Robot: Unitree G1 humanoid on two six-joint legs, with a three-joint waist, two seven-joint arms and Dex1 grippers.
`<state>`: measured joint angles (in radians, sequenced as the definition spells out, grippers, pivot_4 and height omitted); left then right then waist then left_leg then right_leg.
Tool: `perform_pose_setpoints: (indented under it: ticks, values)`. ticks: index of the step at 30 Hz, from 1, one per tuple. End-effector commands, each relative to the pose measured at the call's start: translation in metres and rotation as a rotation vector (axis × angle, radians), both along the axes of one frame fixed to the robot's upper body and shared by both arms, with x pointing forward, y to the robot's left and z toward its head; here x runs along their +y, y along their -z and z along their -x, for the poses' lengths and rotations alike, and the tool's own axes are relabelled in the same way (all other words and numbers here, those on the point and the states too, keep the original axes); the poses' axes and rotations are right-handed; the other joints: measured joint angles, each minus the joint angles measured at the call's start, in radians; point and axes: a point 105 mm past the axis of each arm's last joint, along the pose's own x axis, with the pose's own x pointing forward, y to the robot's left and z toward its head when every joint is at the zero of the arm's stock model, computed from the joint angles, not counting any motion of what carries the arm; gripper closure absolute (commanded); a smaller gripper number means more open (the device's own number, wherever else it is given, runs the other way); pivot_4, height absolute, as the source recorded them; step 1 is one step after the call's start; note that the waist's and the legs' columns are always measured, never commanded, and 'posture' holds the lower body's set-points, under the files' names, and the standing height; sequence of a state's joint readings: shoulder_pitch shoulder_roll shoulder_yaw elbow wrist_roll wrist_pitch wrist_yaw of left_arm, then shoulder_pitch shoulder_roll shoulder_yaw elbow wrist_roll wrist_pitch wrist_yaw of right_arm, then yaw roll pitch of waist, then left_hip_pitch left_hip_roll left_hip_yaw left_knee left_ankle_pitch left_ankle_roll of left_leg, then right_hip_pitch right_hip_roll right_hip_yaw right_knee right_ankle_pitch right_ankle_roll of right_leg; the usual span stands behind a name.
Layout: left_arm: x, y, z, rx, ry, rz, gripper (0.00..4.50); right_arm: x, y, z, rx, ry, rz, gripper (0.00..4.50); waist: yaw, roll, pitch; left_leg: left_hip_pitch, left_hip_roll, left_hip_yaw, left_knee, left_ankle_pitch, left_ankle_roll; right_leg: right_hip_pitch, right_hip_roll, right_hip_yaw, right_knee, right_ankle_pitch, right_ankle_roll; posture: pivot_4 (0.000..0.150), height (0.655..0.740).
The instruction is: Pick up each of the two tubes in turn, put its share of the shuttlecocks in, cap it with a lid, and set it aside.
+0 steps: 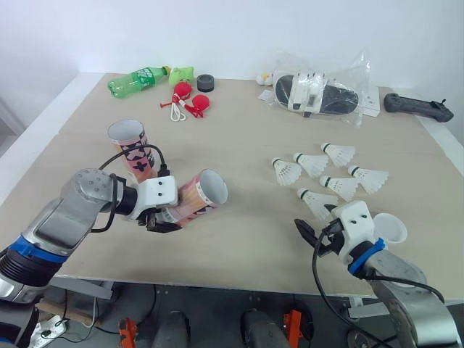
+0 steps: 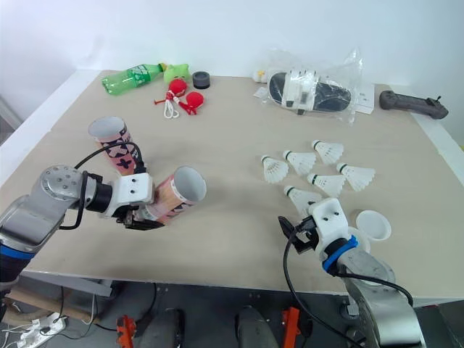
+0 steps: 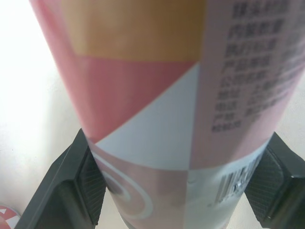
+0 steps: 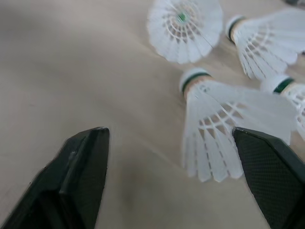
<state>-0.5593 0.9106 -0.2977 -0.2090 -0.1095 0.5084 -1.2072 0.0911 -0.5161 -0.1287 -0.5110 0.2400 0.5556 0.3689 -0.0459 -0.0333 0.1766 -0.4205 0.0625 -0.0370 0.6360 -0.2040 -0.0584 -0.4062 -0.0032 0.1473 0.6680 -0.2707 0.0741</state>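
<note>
At the near left of the table (image 1: pixel 246 138), the left gripper (image 1: pixel 164 217) is clamped on one tube (image 1: pixel 197 194), which lies tilted off the surface with its open mouth turned right. The left wrist view brings out what the head views leave small: both ribbed pads (image 3: pixel 90 186) pressed on the tube's printed wall, next to a barcode and lines of text. The tube's closed end is hidden behind the gripper in the head views.

Just behind it, farther left, the second tube (image 1: pixel 130 148) stands upright, mouth up.

Near right, the right gripper (image 4: pixel 169 136) hangs low over the table with its fingers spread wide. From its wrist view the nearest shuttlecock (image 4: pixel 214 136) lies with its feathers just beside one finger; whether they touch cannot be told. The head views show that shuttlecock as the nearest of six shuttlecocks (image 1: pixel 341 186) scattered at mid right.

A white lid (image 1: pixel 391 229) sits just right of the right gripper's housing, partly covered by it.

Along the far edge lie a green bottle (image 1: pixel 138 80), a plastic bag (image 1: pixel 319 90) and a black controller (image 1: pixel 418 107).
</note>
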Motion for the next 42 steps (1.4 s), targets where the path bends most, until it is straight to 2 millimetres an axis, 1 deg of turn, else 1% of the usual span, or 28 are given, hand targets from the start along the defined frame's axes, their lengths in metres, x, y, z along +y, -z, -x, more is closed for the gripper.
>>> perform_pose_setpoints:
  ticks: [1,2,3,6,7,9,10,13,14,16,19,20,22,23,26,28,30,32,34,38,42]
  values:
    - [-0.007,-0.001,0.002,-0.005,0.032,-0.005,1.1,0.002,-0.008,-0.009,-0.055,0.002,-0.003,1.86,0.0,0.0,0.0,0.0,0.0,0.0,0.0,0.0,0.0,0.0,0.0,0.0,0.0,0.0,0.0,0.15,0.74]
    - [-0.008,-0.001,0.002,-0.004,0.034,-0.006,1.1,0.003,-0.007,-0.013,-0.059,0.007,-0.005,2.29,0.0,0.0,0.0,0.0,0.0,0.0,0.0,0.0,0.0,0.0,0.0,0.0,0.0,0.0,0.0,0.15,0.74]
    - [-0.008,-0.001,0.002,-0.003,0.037,-0.006,1.1,0.003,-0.006,-0.015,-0.061,0.01,-0.008,2.86,0.0,0.0,0.0,0.0,0.0,0.0,0.0,0.0,0.0,0.0,0.0,0.0,0.0,0.0,0.0,0.15,0.74]
    - [-0.008,-0.001,0.002,-0.002,0.04,-0.008,1.1,0.001,-0.003,-0.021,-0.068,0.024,-0.007,4.3,0.001,0.0,0.0,0.0,0.0,0.0,0.0,0.0,0.0,0.0,0.0,0.0,0.0,0.0,0.0,0.15,0.74]
    - [-0.008,-0.001,0.001,-0.002,0.039,-0.009,1.1,0.0,-0.002,-0.021,-0.071,0.029,-0.009,4.44,0.001,0.0,0.0,0.0,0.0,0.0,0.0,0.0,0.0,0.0,0.0,0.0,0.0,0.0,0.0,0.15,0.74]
    - [-0.009,0.0,0.0,-0.002,0.039,-0.011,1.1,-0.001,-0.002,-0.022,-0.081,0.034,-0.012,4.44,0.001,0.001,0.0,0.0,0.0,0.0,0.0,0.0,0.0,0.0,0.0,0.0,0.0,0.0,0.0,0.15,0.74]
    - [-0.009,-0.001,0.0,-0.003,0.039,-0.011,1.1,0.0,-0.005,-0.021,-0.099,0.025,-0.017,4.44,0.001,0.001,0.0,0.0,0.0,0.0,0.0,0.0,0.0,0.0,0.0,0.0,0.0,0.0,0.001,0.15,0.74]
    - [-0.011,-0.001,-0.001,-0.003,0.042,-0.011,1.1,0.004,-0.028,-0.014,-0.161,-0.055,-0.044,4.44,0.002,0.001,0.0,0.0,0.0,0.0,0.0,0.0,0.0,0.0,0.0,0.0,0.0,0.0,0.001,0.15,0.74]
    - [-0.012,-0.001,-0.002,-0.004,0.043,-0.011,1.1,0.01,-0.042,-0.009,-0.183,-0.116,-0.063,4.44,0.001,0.001,0.0,0.0,0.0,0.0,0.0,0.0,0.0,0.0,0.0,0.0,0.0,0.001,0.001,0.15,0.74]
    - [-0.012,0.0,-0.002,-0.005,0.044,-0.011,1.1,0.022,-0.063,0.002,-0.195,-0.242,-0.083,4.44,0.001,0.003,0.0,0.0,0.0,0.0,0.0,0.0,0.0,0.0,0.0,0.0,0.0,0.001,0.001,0.15,0.74]
    - [-0.014,0.0,-0.003,0.002,0.05,-0.01,1.1,0.044,-0.098,0.023,-0.21,-0.488,-0.052,4.44,0.001,0.004,0.0,0.0,0.0,-0.001,0.001,0.0,0.0,0.001,0.0,0.0,0.001,0.001,0.001,0.15,0.74]
    - [-0.015,0.0,-0.003,0.004,0.052,-0.011,1.1,0.05,-0.107,0.028,-0.208,-0.552,-0.032,4.44,0.0,0.005,0.0,0.0,0.0,-0.001,0.001,0.0,0.001,0.001,0.0,0.0,0.001,0.001,0.001,0.15,0.74]
    - [-0.016,0.0,-0.003,0.008,0.061,-0.016,1.1,0.062,-0.122,0.037,-0.197,-0.688,0.052,4.44,0.0,0.005,0.0,0.0,0.0,-0.002,0.001,0.001,0.002,0.002,0.0,-0.001,0.001,0.002,0.001,0.15,0.74]
    - [-0.017,0.0,-0.003,0.008,0.063,-0.018,1.1,0.065,-0.126,0.04,-0.191,-0.727,0.086,4.44,0.001,0.005,0.0,0.0,0.0,-0.003,0.002,0.001,0.002,0.002,0.0,-0.002,0.001,0.002,0.001,0.15,0.74]
    - [-0.02,0.001,-0.004,0.009,0.068,-0.016,1.1,0.08,-0.138,0.041,-0.194,-0.855,0.211,4.44,0.002,0.005,0.0,0.0,-0.001,-0.006,0.002,0.002,0.003,0.003,0.0,-0.004,0.0,0.002,0.001,0.15,0.74]
    - [-0.022,0.002,-0.005,0.008,0.068,-0.016,1.1,0.09,-0.139,0.037,-0.208,-0.911,0.307,4.44,-0.001,0.007,0.001,0.0,-0.001,-0.006,0.003,0.002,0.003,0.003,0.0,-0.005,0.0,0.002,0.0,0.15,0.74]
    - [-0.024,0.003,-0.005,0.01,0.068,-0.013,1.1,0.101,-0.137,0.034,-0.211,-0.956,0.334,4.44,0.0,0.006,0.001,-0.001,-0.001,-0.007,0.002,0.002,0.003,0.003,0.0,-0.006,0.0,0.002,0.0,0.15,0.74]
    - [-0.026,0.004,-0.003,0.013,0.071,-0.005,1.1,0.113,-0.128,0.031,-0.205,-1.006,0.365,4.44,0.0,0.007,0.001,-0.001,-0.001,-0.009,0.002,0.002,0.003,0.003,0.0,-0.008,0.0,0.002,-0.001,0.15,0.74]
    - [-0.027,0.005,-0.002,0.014,0.071,-0.001,1.1,0.12,-0.119,0.027,-0.195,-1.028,0.403,4.44,0.002,0.007,0.001,-0.002,-0.001,-0.009,0.002,0.002,0.003,0.002,0.0,-0.008,0.0,0.001,-0.001,0.15,0.74]
    - [-0.028,0.005,-0.002,0.014,0.068,0.002,1.1,0.125,-0.103,0.016,-0.183,-1.034,0.479,4.44,0.005,0.007,0.001,-0.003,-0.002,-0.009,0.002,0.002,0.003,0.002,-0.002,-0.009,0.0,0.001,0.0,0.15,0.74]
    - [-0.029,0.005,-0.002,0.013,0.064,0.009,1.1,0.132,-0.104,0.015,-0.199,-1.053,0.451,4.44,0.006,0.007,0.001,-0.003,-0.002,-0.01,0.002,0.002,0.003,0.003,-0.002,-0.009,0.001,0.001,0.0,0.15,0.74]
